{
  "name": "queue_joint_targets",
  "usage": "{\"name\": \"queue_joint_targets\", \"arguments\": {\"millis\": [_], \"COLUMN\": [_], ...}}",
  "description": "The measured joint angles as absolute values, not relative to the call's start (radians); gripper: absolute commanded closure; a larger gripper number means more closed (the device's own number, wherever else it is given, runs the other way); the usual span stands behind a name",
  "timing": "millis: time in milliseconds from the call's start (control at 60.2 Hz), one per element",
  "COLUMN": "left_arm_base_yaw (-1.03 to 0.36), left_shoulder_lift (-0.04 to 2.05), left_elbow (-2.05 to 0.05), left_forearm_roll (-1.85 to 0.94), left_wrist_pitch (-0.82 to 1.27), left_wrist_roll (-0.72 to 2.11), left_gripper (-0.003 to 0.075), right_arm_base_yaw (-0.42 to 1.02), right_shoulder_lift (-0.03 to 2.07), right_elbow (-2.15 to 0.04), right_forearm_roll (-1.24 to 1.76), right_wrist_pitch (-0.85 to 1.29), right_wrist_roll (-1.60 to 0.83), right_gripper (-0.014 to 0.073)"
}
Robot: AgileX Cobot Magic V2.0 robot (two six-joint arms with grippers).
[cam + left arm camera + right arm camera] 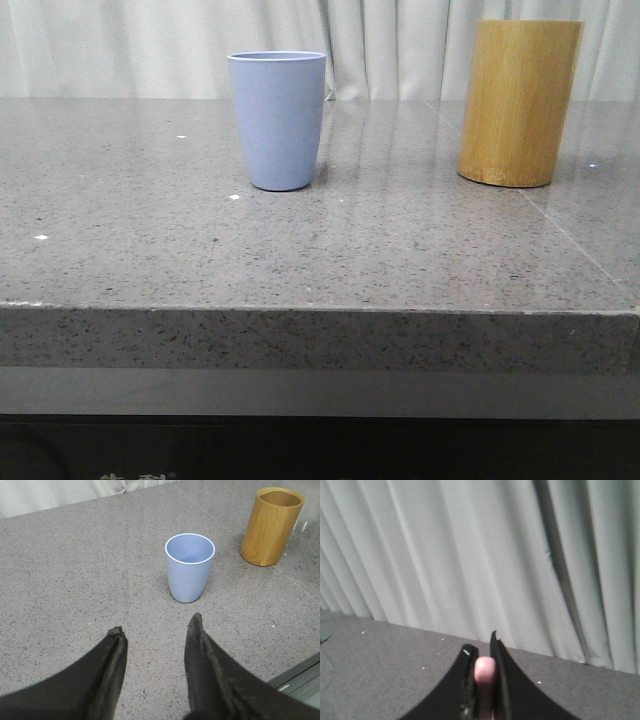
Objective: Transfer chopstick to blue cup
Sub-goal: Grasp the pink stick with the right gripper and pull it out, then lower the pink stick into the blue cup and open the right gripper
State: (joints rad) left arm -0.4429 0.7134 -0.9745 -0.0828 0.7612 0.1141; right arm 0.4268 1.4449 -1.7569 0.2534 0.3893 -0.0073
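Observation:
The blue cup (277,120) stands upright on the grey stone table, left of centre; it also shows in the left wrist view (189,567), and looks empty there. My left gripper (156,625) is open and empty, hovering short of the cup. My right gripper (481,647) is shut on a pale pink chopstick (484,672), whose rounded end shows between the black fingers; it faces the curtain, away from both containers. Neither gripper shows in the front view.
A taller tan bamboo cylinder (519,102) stands at the back right, also in the left wrist view (272,526), with nothing showing in its mouth. A white curtain (150,45) hangs behind the table. The table's front edge (320,310) is near.

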Motion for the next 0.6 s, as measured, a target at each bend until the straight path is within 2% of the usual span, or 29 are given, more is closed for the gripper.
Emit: {"name": "queue_joint_targets", "arguments": {"millis": [233, 532, 598], "left_arm_base_yaw": [-0.443, -0.443, -0.443], "left_shoulder_lift": [0.713, 0.713, 0.713], "left_elbow": [-0.975, -0.975, -0.975], "left_forearm_roll": [-0.082, -0.082, -0.082], "left_wrist_pitch": [0.761, 0.761, 0.761], "left_wrist_roll": [0.114, 0.114, 0.114], "left_gripper": [0.0446, 0.0446, 0.0446], "right_arm_base_yaw": [0.541, 0.549, 0.549], "right_shoulder_lift": [1.562, 1.729, 1.750], "right_elbow": [-1.757, -1.757, -1.757], "right_forearm_roll": [0.252, 0.245, 0.245], "right_wrist_pitch": [0.383, 0.395, 0.408], "right_wrist_roll": [-0.146, -0.214, -0.216], "right_gripper": [0.0661, 0.0656, 0.0613]}}
